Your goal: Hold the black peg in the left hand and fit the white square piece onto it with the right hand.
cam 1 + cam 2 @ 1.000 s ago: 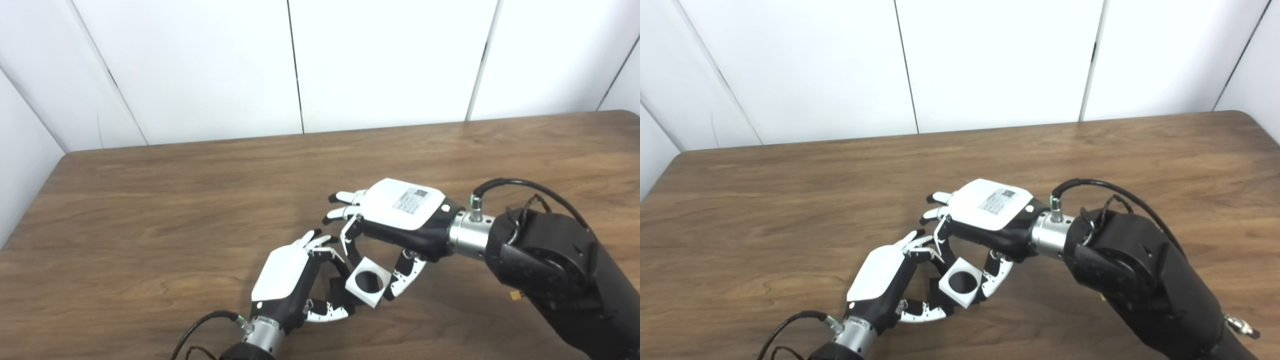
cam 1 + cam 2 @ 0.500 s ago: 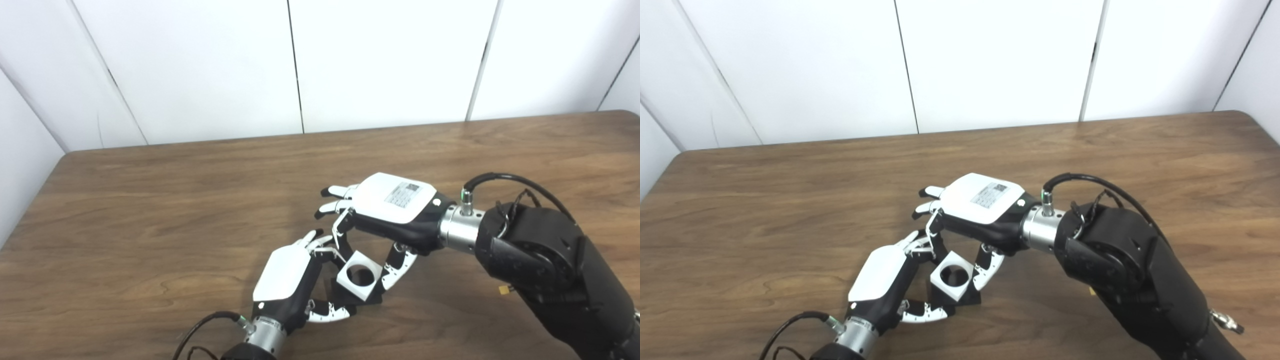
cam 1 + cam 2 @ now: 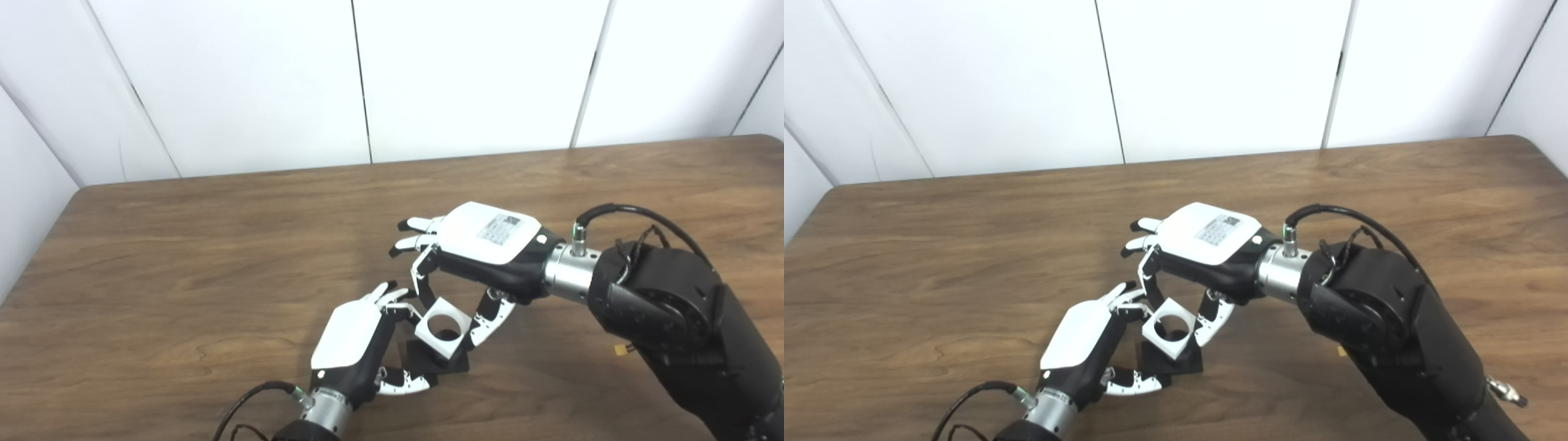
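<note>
- The white square piece (image 3: 442,326), with a round hole through its middle, sits tilted over the near middle of the table, above the black part.
- The right hand (image 3: 484,248) has it pinched: a finger presses on the piece's far-left side and the thumb (image 3: 489,320) on its right side, while the other fingers (image 3: 411,244) stretch out loosely past it, touching nothing.
- The black peg (image 3: 436,360) shows mostly as a dark square base under and just in front of the white piece; through the hole brown table shows, with dark only in its lower part, and whether the post has entered it cannot be told.
- The left hand (image 3: 355,343) is curled around the black part from the left, thumb (image 3: 404,384) lying along its near edge and fingers (image 3: 392,300) bent over its far side, clamped on it.
- The two hands are close together, fingertips nearly meeting at the white piece.
- The brown wooden table (image 3: 184,257) spreads wide around them, with white wall panels (image 3: 465,73) standing behind its far edge.
- A black cable (image 3: 637,215) loops from the right wrist back to the dark forearm.
</note>
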You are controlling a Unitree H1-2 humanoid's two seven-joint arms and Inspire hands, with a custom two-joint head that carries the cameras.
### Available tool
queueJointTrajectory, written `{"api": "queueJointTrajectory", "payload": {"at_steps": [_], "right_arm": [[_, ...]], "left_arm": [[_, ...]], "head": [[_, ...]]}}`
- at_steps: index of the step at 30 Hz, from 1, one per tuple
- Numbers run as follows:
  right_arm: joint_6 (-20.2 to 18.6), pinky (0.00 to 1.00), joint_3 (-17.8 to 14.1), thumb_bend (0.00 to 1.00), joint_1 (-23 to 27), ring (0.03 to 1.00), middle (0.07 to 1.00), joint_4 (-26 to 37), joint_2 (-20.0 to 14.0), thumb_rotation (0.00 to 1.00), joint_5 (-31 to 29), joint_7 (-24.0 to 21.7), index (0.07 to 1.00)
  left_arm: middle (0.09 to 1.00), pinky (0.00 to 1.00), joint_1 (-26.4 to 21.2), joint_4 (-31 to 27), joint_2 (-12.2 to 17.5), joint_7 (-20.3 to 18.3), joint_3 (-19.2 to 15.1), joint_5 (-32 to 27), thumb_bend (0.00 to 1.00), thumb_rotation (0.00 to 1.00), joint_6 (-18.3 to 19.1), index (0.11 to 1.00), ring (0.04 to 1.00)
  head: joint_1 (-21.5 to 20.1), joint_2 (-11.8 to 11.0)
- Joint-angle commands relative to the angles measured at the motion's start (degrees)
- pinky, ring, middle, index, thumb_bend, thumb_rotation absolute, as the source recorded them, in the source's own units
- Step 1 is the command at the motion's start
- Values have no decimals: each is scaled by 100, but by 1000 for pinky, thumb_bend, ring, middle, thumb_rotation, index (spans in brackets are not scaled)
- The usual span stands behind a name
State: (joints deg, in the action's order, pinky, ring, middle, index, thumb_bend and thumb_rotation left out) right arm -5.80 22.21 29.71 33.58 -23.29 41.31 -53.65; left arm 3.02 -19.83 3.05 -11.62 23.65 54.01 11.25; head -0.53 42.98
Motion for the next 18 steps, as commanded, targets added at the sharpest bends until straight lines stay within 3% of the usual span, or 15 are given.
{"api": "queueJointTrajectory", "payload": {"at_steps": [1, 18], "right_arm": [[145, 897, -88, 525, 232, 978, 896, 35, -79, 147, -61, 113, 490], [270, 919, 80, 525, 86, 977, 899, -110, -145, 143, 48, 127, 491]], "left_arm": [[867, 911, -96, -54, -23, 92, -4, -11, 508, 71, -83, 482, 956], [866, 923, -181, 19, -4, 146, -50, -64, 508, 70, -131, 482, 955]], "head": [[-3, 6], [-2, -31]]}}
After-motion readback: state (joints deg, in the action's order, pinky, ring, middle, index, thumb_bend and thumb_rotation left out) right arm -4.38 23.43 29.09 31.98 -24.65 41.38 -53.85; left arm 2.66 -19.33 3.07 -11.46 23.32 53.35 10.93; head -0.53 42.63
